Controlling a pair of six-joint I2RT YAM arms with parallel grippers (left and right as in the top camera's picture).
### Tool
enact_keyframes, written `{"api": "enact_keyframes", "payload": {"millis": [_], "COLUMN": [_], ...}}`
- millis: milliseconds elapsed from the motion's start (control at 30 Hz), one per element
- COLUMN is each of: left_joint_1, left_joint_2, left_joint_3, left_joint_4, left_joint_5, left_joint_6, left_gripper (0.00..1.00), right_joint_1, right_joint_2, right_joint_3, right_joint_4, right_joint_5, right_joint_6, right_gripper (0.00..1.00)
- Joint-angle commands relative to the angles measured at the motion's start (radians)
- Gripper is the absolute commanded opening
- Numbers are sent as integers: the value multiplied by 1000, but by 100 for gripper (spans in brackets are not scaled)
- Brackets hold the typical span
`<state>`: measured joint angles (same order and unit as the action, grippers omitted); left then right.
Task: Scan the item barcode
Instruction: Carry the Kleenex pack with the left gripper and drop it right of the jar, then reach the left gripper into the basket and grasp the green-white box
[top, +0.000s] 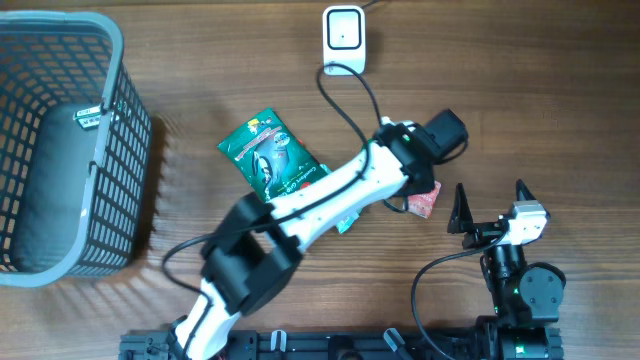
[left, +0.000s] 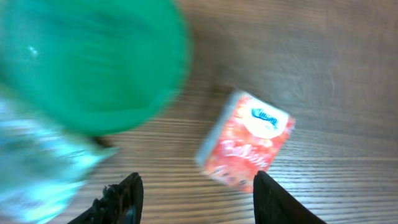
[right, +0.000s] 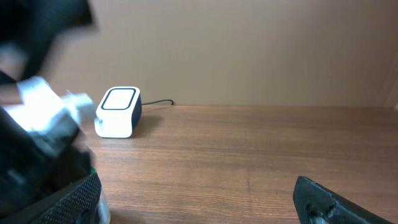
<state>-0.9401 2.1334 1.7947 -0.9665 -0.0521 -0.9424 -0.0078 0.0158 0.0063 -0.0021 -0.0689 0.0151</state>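
Wooden bench (left: 348, 62): found red-and-white plastic tissue packet (left: 245, 142) lying slantwise just ahead of left pincer (left: 198, 179), half parted, empty.

Glossy plastic pouch (top: 270, 152), wooden table (top: 540, 90)

The left arm (top: 330, 190) lies slantwise across the middle of the counter (top: 560, 90) and bars the way there. The green pouch (top: 268, 155) is tucked against its upper side, and the red tissue pack (top: 428, 200) sits just beside its wrist. The basket (top: 120, 150) walls off the left. Right of the scanner (top: 343, 38) and its cable (top: 350, 105), bare wood stands free before the right tool (top: 490, 188).
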Motion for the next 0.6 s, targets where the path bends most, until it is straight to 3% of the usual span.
{"api": "enact_keyframes", "payload": {"millis": [0,167,333,433,567], "left_joint_1": [66,166,376,565,922], "left_joint_2": [-150,-340,-626,-748,-835], "left_joint_3": [9,13,12,12,12], "left_joint_4": [-94,-145,-148,-126,-122], "left_joint_5": [-129,-238,-452,-477,-476], "left_joint_6": [3,122,188,271,274], "left_gripper": [50,55,100,100,100], "right_joint_1": [-5,-5,-5,-5,-5], "right_joint_2": [-2,-2,-2,-2,-2], "right_joint_3": [0,0,0,0,0], "right_joint_4": [2,2,2,2,2], "right_joint_5": [14,14,14,14,14], "right_joint_6": [13,13,13,13,12], "right_gripper": [100,100,100,100,100]}}
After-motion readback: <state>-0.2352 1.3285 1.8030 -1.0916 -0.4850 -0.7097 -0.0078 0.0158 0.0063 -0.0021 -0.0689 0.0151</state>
